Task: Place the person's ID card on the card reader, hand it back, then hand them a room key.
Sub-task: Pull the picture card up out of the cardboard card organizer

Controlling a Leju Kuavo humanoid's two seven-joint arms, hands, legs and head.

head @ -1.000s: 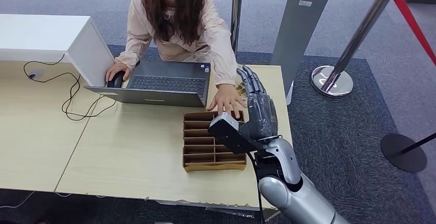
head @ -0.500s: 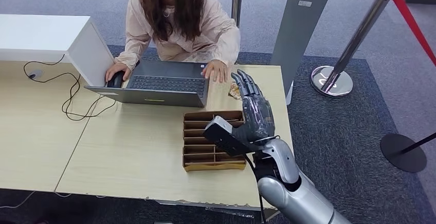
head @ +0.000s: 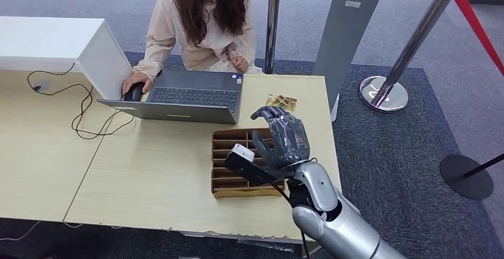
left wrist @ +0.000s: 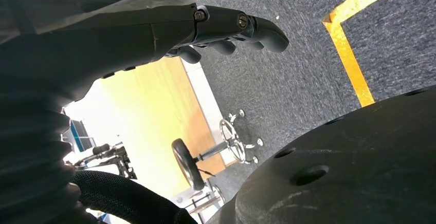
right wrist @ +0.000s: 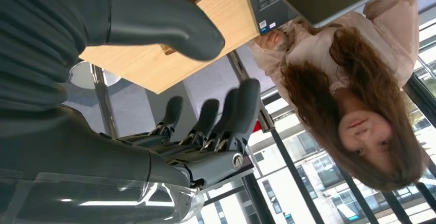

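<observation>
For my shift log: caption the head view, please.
Right robot hand, fingers curled, hovers over brown cardboard divider tray; colourful card lies beyond.

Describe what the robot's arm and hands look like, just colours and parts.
The right arm is smooth silver, with a thin black cable along it. A black box with a white end sits at the wrist. The right hand is dark grey with a thick grey thumb. The left hand has dark fingers, a grey ribbed cover and clear plastic wrap.
</observation>
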